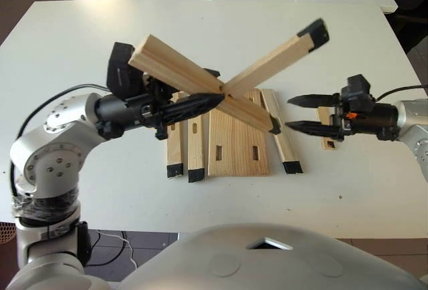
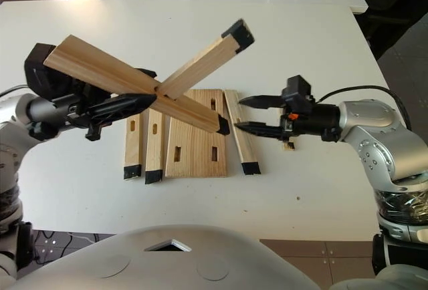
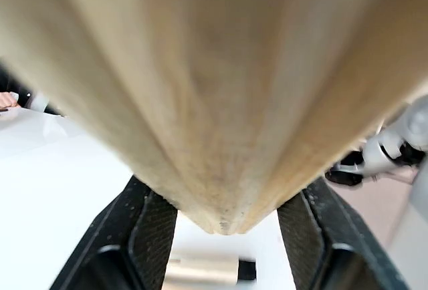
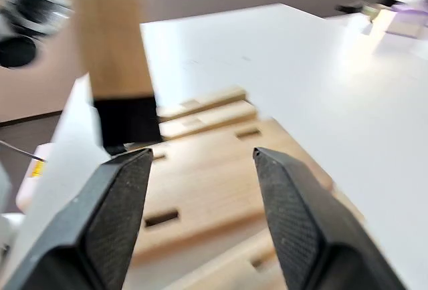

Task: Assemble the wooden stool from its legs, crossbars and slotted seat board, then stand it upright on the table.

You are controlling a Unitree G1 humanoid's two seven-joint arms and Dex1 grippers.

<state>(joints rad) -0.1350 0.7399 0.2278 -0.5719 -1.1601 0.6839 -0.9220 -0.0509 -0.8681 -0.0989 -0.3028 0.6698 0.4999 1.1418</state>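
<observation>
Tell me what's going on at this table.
The left gripper holds a leg with a crossbar joined to it in the air above the slotted seat board, which lies flat on the white table. The right gripper is open, hovering beside a loose leg right of the board. Two more slotted pieces lie left of it. The stool is not yet assembled.

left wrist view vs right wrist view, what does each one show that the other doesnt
Left wrist view: the left gripper shut on the joined leg and crossbar, seen from very close. Right wrist view: the open right gripper pointing toward the slotted seat board, with loose legs lying beyond it. Both: the white table and wood of the joined leg and crossbar, whose black-capped end hangs in the right wrist view.
</observation>
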